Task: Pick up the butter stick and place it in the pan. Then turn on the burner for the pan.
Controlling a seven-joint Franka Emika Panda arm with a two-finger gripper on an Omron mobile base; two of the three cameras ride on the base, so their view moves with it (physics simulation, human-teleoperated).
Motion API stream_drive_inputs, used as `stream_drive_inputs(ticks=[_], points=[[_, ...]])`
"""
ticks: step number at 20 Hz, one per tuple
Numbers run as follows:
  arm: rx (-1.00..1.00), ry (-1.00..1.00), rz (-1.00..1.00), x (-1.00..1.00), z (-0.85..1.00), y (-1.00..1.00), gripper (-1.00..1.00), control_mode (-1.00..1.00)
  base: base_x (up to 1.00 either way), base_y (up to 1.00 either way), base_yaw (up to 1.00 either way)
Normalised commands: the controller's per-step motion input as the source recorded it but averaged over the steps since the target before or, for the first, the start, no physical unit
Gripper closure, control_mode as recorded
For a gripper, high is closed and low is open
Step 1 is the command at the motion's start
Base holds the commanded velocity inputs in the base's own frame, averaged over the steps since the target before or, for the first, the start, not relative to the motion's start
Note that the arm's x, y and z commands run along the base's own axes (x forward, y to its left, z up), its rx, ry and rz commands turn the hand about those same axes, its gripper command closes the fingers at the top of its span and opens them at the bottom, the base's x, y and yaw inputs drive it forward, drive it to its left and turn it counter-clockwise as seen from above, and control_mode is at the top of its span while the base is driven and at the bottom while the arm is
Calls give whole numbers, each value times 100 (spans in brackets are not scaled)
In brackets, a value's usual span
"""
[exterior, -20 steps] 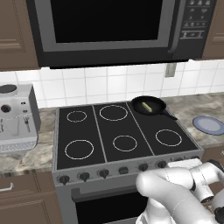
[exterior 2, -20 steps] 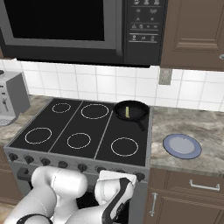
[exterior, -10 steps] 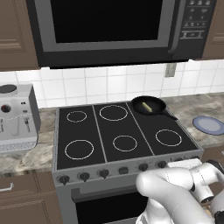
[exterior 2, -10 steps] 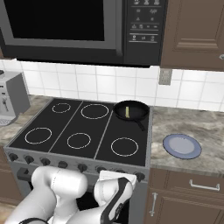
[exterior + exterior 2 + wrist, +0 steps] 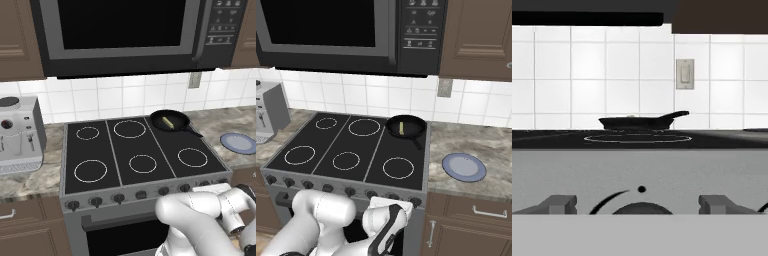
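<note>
The black pan sits on the stove's rear right burner, handle pointing right and forward. The pale yellow butter stick lies inside the pan, and it shows as a small bar in the right base view. My hand hangs low against the stove's front panel near its right end. In the hand view my gripper is open, its fingertips set wide on either side of a dark control knob. Far behind stands the pan.
A row of knobs runs along the stove front. A blue-grey plate lies on the counter to the right. At the left stands a coffee machine. The microwave hangs above the cooktop.
</note>
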Motion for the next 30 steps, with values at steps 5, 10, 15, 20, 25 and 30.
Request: stream_drive_inputs(ticks=[5,10,15,20,25,30], points=[[0,0,0,-25,-30,-18,-100,-100,0,0,0],[0,0,0,0,-15,0,-100,-100,0,0,0],[0,-2,1,0,-2,0,-100,-100,0,0,0],[0,-2,0,0,6,6,-100,-100,0,0,0],[0,-3,0,1,17,2,-100,-100,0,0,0],[0,-1,0,10,10,0,-100,-100,0,0,0]])
